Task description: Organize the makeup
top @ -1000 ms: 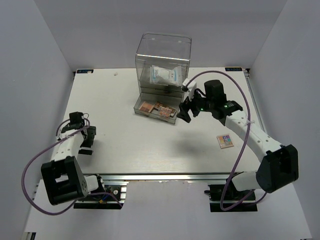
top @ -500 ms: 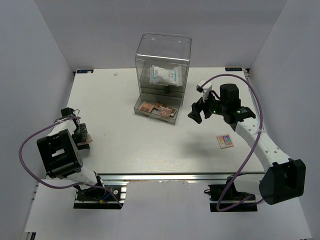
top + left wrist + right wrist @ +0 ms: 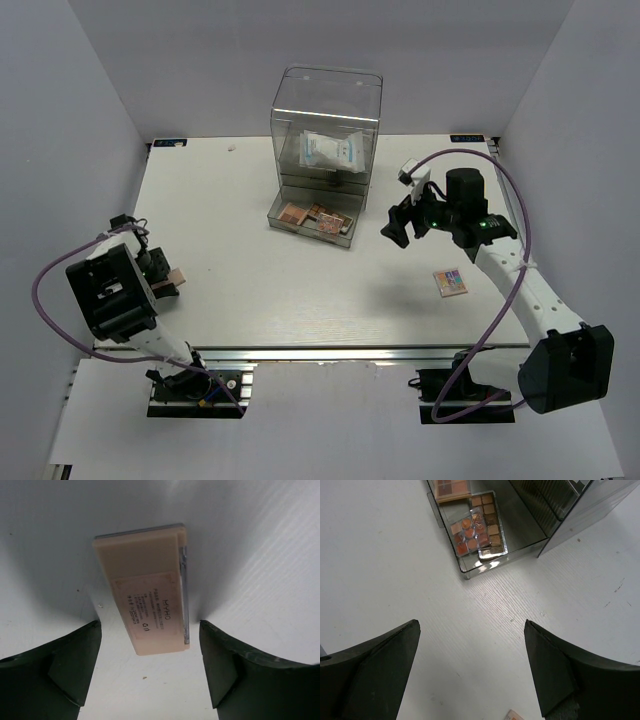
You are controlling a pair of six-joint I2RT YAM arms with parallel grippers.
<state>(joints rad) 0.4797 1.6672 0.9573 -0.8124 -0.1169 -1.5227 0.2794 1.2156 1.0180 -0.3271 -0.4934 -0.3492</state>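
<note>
Left wrist view shows the left gripper wide open, empty, astride the palette lying label-up on the table; it should likely drop centred and close across the narrow sides.

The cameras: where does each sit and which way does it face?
Top external: above and behind both arms, which show; looks down at the table.
Left wrist: on that wrist, facing down at a pale palette inside the open left gripper.
Right wrist: likewise, facing the open drawer; right gripper shows.
Shared: top external and right wrist show that drawer.
</note>
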